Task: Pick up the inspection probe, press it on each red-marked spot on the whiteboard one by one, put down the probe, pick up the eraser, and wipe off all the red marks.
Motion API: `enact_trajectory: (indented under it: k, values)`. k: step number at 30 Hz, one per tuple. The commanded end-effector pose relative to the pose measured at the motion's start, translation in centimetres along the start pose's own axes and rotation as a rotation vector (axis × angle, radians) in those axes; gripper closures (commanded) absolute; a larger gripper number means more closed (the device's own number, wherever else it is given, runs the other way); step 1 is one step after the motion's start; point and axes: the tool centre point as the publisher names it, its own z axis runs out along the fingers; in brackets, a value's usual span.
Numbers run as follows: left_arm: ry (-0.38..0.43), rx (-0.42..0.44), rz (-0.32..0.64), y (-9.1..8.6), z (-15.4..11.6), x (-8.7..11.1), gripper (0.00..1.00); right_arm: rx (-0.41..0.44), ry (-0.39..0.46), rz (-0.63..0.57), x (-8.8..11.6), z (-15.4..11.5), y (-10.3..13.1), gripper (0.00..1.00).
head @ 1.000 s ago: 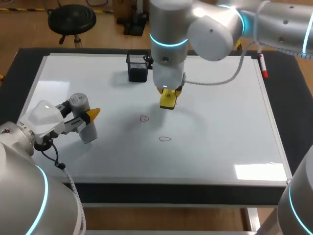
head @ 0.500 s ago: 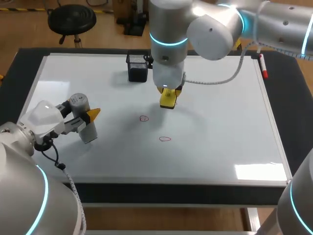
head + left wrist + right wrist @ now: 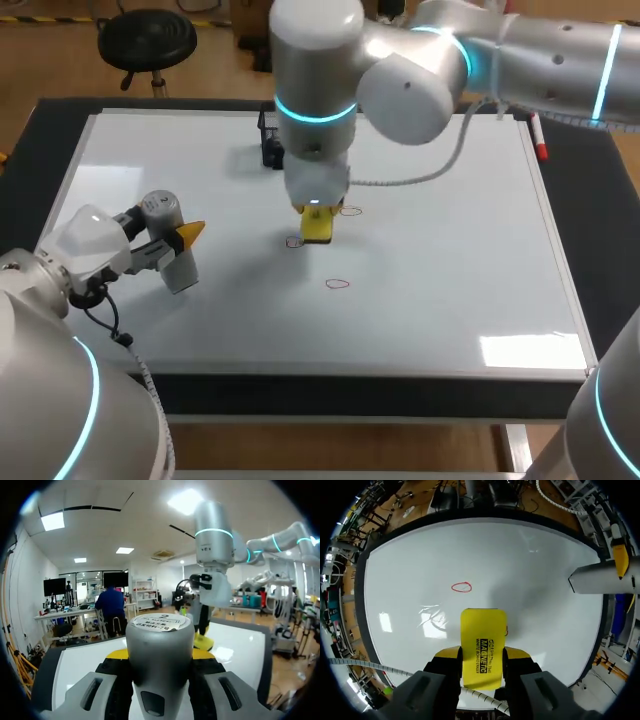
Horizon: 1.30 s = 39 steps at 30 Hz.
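Note:
The whiteboard (image 3: 460, 290) covers the table. In the head view my right gripper (image 3: 316, 228) is shut on the yellow eraser (image 3: 317, 226) near the board's middle. The eraser's edge is at one red mark (image 3: 293, 242); a second red mark (image 3: 350, 211) lies just behind it and a third (image 3: 338, 284) in front. In the right wrist view the eraser (image 3: 482, 647) sits between the fingers of that gripper (image 3: 482, 655), with a red mark (image 3: 461, 587) ahead. My left gripper (image 3: 180, 240) is shut on the grey probe (image 3: 170, 245), which stands upright at the left. In the left wrist view the probe (image 3: 159, 650) fills the jaws.
A black mesh holder (image 3: 268, 142) stands at the back of the board, mostly hidden behind my right arm. A red marker (image 3: 538, 135) lies at the board's back right edge. The board's right half is bare white.
My right arm has carried the eraser forward and to the left. A red mark now shows where the eraser was before. The left arm and probe have not moved.

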Motion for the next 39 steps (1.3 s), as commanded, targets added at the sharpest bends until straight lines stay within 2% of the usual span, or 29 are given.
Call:
enact_trajectory:
  k: [1, 9, 18, 27, 39]
  values:
    - [-0.005, 0.004, 0.001, 0.0, 0.1, 0.1, 1.0, 0.012, 0.01, -0.024, -1.6, 0.3, 1.2, 1.0]
    - [-0.005, 0.004, 0.001, 0.0, 0.1, 0.1, 1.0, -0.006, 0.004, -0.09, -3.9, 1.4, 2.2, 1.0]
    - [-0.005, 0.004, 0.001, 0.0, 0.1, 0.1, 1.0, -0.026, -0.017, -0.128, -5.6, 3.1, 2.1, 1.0]
    - [-0.005, 0.004, 0.001, 0.0, 0.1, 0.1, 1.0, -0.028, -0.021, -0.136, -5.8, 4.0, 1.6, 1.0]
    - [-0.005, 0.004, 0.001, 0.0, 0.1, 0.1, 1.0, -0.068, -0.02, -0.121, -5.1, 6.0, 1.5, 1.0]
